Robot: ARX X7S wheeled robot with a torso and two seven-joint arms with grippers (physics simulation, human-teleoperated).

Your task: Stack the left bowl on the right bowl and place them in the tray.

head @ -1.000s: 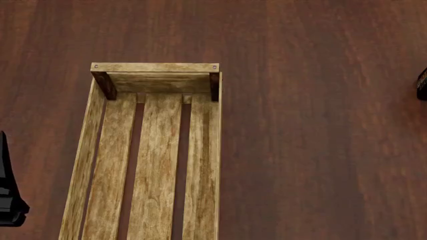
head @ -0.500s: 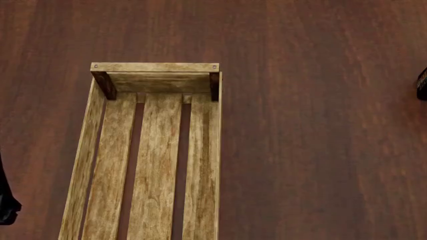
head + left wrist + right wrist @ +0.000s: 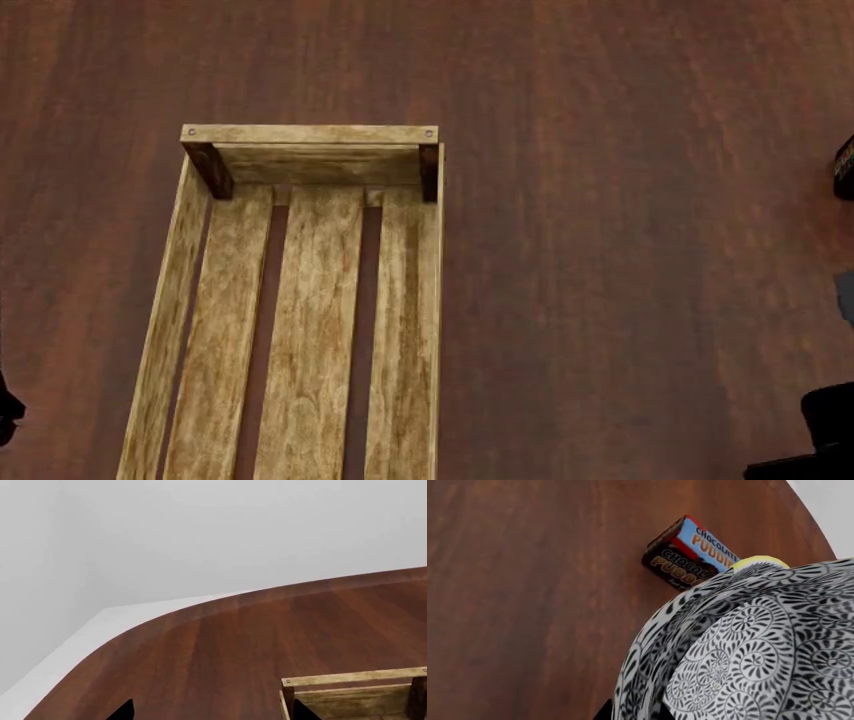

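While my right gripper [image 3: 634, 712] clamps the patterned bowls [image 3: 747, 645] right of the tray [image 3: 310, 135], a pudding box [image 3: 688, 552] lies beyond them. My left fingers [image 3: 123, 711] show only as tips, grip unclear.

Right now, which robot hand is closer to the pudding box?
Right. The right gripper sits at the patterned bowls beside the pudding box; the left gripper is over by the tray.

In the head view, the black left gripper [image 3: 7, 408] is now reduced to a sliver at the lower left edge of the frame, where more of it was seen before. A black right arm part [image 3: 817, 440] is newly seen in the lower right corner.
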